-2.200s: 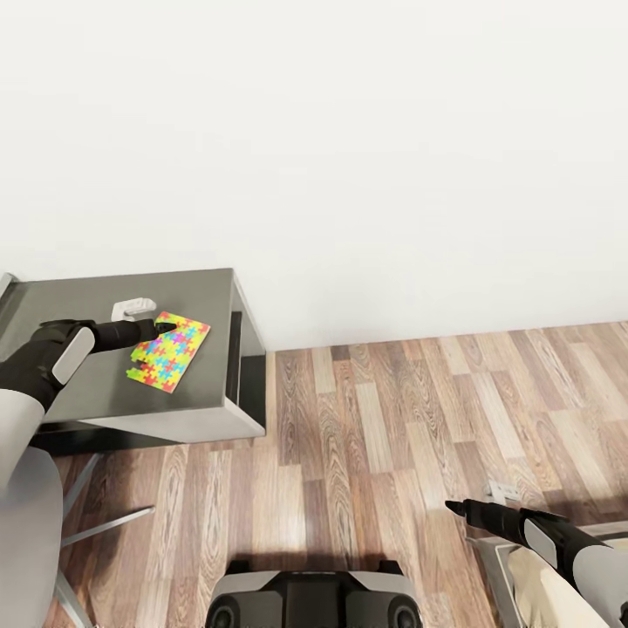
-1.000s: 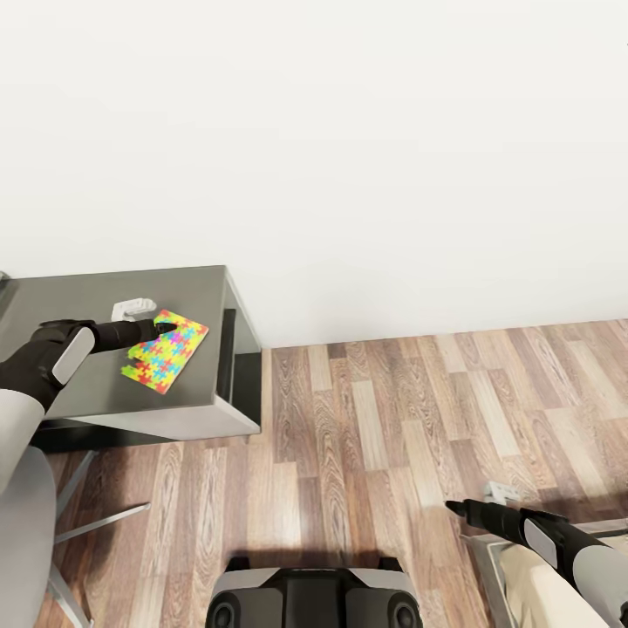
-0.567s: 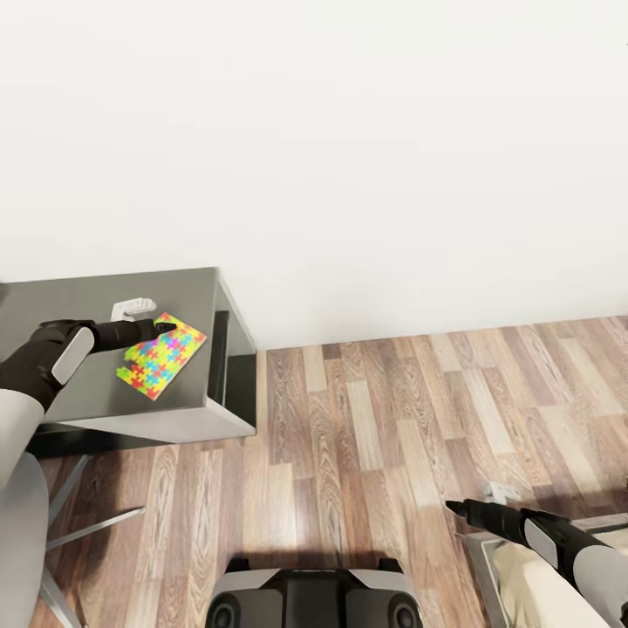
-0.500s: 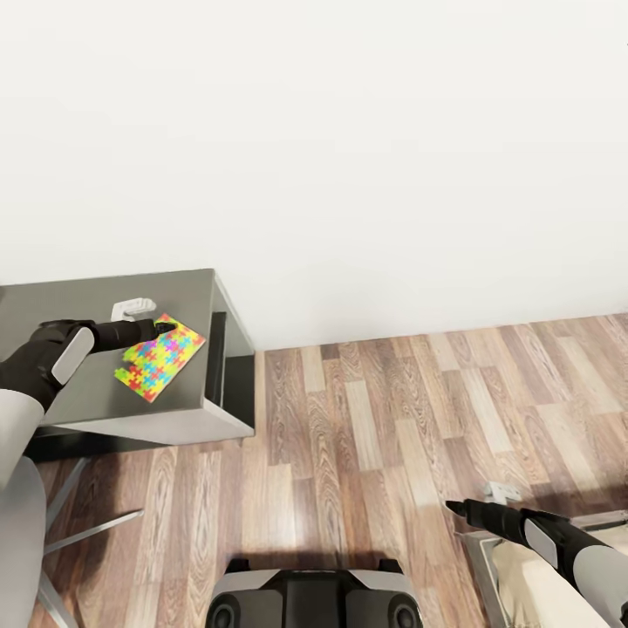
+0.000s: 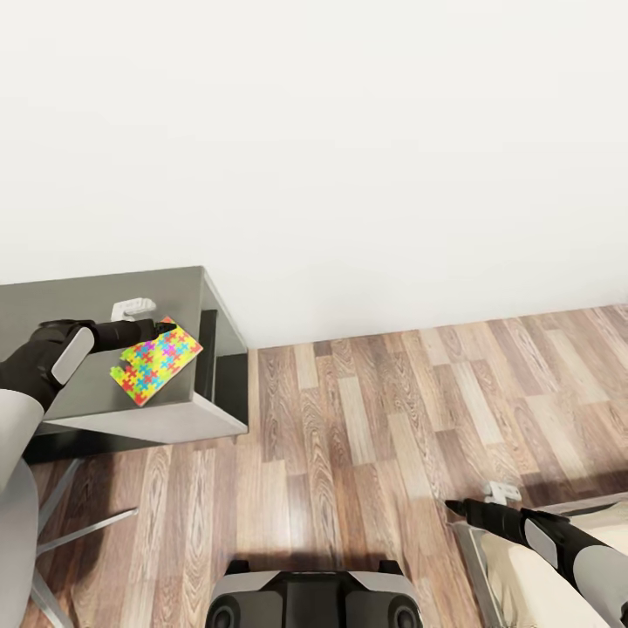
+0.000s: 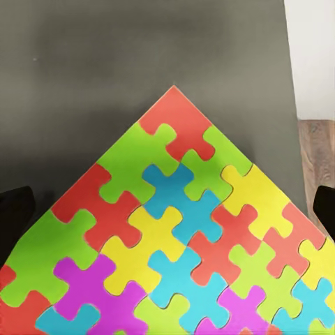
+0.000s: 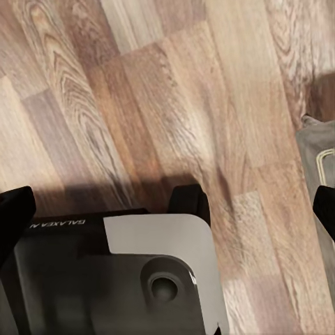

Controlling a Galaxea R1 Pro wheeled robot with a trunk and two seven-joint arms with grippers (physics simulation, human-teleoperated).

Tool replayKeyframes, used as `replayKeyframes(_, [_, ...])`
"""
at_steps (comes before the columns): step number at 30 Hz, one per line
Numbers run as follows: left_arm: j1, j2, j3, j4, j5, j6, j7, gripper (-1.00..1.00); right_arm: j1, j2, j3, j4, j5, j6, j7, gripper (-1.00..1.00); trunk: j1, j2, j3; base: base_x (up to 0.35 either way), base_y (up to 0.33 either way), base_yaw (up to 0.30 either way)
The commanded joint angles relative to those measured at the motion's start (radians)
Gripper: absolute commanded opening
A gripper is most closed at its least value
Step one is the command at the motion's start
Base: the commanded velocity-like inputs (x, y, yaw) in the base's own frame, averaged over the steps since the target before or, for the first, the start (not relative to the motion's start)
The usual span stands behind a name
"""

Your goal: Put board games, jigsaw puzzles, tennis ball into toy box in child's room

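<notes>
Jigsaw puzzle [image 5: 156,361] is above the dark grey table [image 5: 87,301], its far corner at my left gripper [image 5: 166,328], between the spread fingers; whether they grip it, cannot tell. My right gripper [image 5: 453,506] hovers over wood floor [image 5: 349,436], fingers apart, empty.

Home interior, reads as a kid's bedroom. Wood-plank floor [image 5: 375,436], plain white wall [image 5: 349,157] with a skirting line. Grey desk top [image 5: 96,305] at my left with a bright jigsaw puzzle [image 5: 157,360] on it. Corner of a bed [image 5: 523,576], beige mattress in a grey frame, near right.
</notes>
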Motion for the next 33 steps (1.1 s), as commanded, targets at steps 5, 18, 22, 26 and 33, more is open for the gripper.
replayKeyframes(5, [-0.001,0.001,-0.004,0.000,0.004,0.003,0.000,1.00,0.000,0.000,0.005,-0.001,-0.010,0.005,0.001,1.00,0.000,-0.002,-0.001,-0.027,-0.001,-0.003])
replayKeyframes(18, [-0.001,0.001,-0.003,0.000,0.004,0.003,0.000,1.00,0.000,0.000,0.005,-0.001,-0.010,0.003,0.000,1.00,0.000,-0.002,-0.001,-0.017,-0.008,0.000])
replayKeyframes(22, [-0.001,0.001,-0.003,0.000,0.004,0.003,0.000,1.00,0.000,0.000,0.005,-0.001,-0.010,0.004,0.000,1.00,0.000,-0.002,-0.001,-0.109,-0.082,0.000])
replayKeyframes(26, [-0.001,0.001,-0.003,0.000,0.004,0.003,0.000,1.00,0.000,0.000,0.005,-0.001,-0.010,0.004,0.000,1.00,0.000,-0.002,-0.001,-0.021,-0.017,0.000])
replayKeyframes(33, [-0.001,0.001,-0.002,0.000,0.004,0.003,0.000,1.00,0.000,0.001,0.005,-0.001,-0.010,0.004,0.000,1.00,0.000,-0.002,-0.001,-0.094,-0.002,0.000])
